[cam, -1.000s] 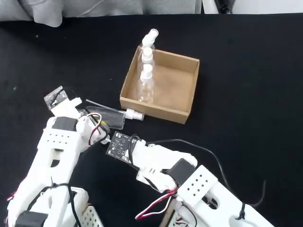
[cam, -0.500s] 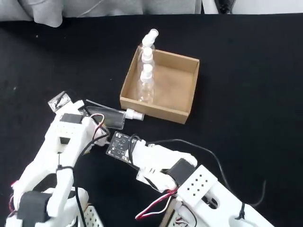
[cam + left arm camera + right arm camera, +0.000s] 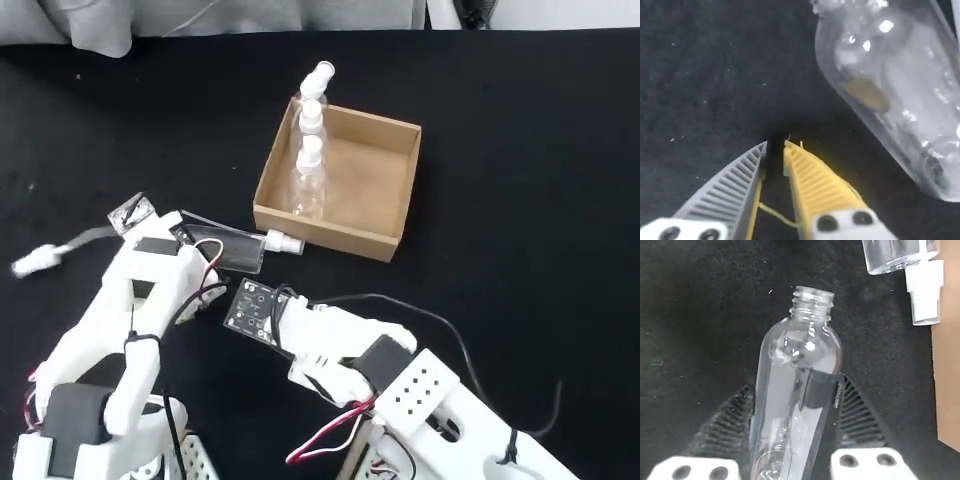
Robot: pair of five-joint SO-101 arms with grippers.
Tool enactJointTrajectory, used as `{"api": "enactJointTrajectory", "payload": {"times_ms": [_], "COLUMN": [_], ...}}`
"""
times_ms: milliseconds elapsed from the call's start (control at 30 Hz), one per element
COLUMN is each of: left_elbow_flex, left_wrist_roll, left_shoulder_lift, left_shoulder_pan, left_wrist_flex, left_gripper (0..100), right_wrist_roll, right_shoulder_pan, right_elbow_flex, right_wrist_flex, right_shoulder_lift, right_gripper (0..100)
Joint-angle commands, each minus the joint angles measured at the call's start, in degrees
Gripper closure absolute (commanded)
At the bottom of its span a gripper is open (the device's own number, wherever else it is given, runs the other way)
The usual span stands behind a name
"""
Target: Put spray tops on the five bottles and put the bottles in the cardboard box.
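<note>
Since a second ago the left arm has lowered its gripper a little, and a loose spray top (image 3: 30, 262) has come into sight on the table (image 3: 520, 150), well away from the box on the arm's far side, its thin tube trailing back toward the arm. The right arm, the box and its contents have not shifted. The left gripper (image 3: 776, 146) hangs low over the table with its fingers (image 3: 812, 185) almost pressed together. Only a thin slit shows between them and nothing is in it. A clear bottle (image 3: 895, 85) lies close beside those fingers but apart from them; which bottle this is I cannot tell. The right gripper (image 3: 796, 387) pinches an uncapped bottle (image 3: 795, 360) around its body, one finger on each side. The open threaded neck sticks out past the fingertips and points toward the left arm. Just beyond that neck a capped bottle (image 3: 235, 248) lies on its side on the table, its white top almost touching the box's near corner. Inside the box, three bottles (image 3: 308, 185) with white tops stand in a row along the wall on the left arm's side, the farthest top leaning out over the far corner.
</note>
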Motion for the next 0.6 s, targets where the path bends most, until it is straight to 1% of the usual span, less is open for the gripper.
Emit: {"api": "enactJointTrajectory", "payload": {"times_ms": [0, 133, 200, 267, 333, 433, 500, 567], "left_elbow_flex": [-2.68, -3.47, -6.29, -10.51, -14.73, -20.26, -23.08, -25.1], "left_wrist_roll": [0.35, 0.18, -1.14, -2.02, -2.2, -2.29, -3.6, -6.68], "left_shoulder_lift": [0.0, 0.0, -0.09, -0.09, -0.09, -0.09, 0.0, 0.0], "left_shoulder_pan": [-4.18, -6.2, -6.99, -8.13, -9.36, -12.18, -14.29, -16.66], "left_wrist_flex": [-0.7, 0.35, 3.87, 9.49, 15.65, 23.56, 26.73, 27.96], "left_gripper": [96, 95, 95, 93, 88, 76, 70, 67], "right_wrist_roll": [0.7, 0.7, 0.7, 0.7, 0.7, 0.7, 0.7, 0.7], "right_shoulder_pan": [-1.23, -1.14, -1.14, -1.14, -1.14, -1.14, -1.14, -1.14], "right_elbow_flex": [-0.31, -0.31, -0.31, -0.31, -0.22, -0.13, 0.4, 0.48], "right_wrist_flex": [-0.97, -0.97, -0.97, -0.97, -0.97, -0.97, -1.41, -1.41], "right_shoulder_lift": [-1.01, -1.01, -1.01, -1.01, -1.01, -1.01, -1.01, -1.01], "right_gripper": [91.7, 91.7, 91.7, 91.7, 91.7, 91.7, 91.7, 91.7]}}
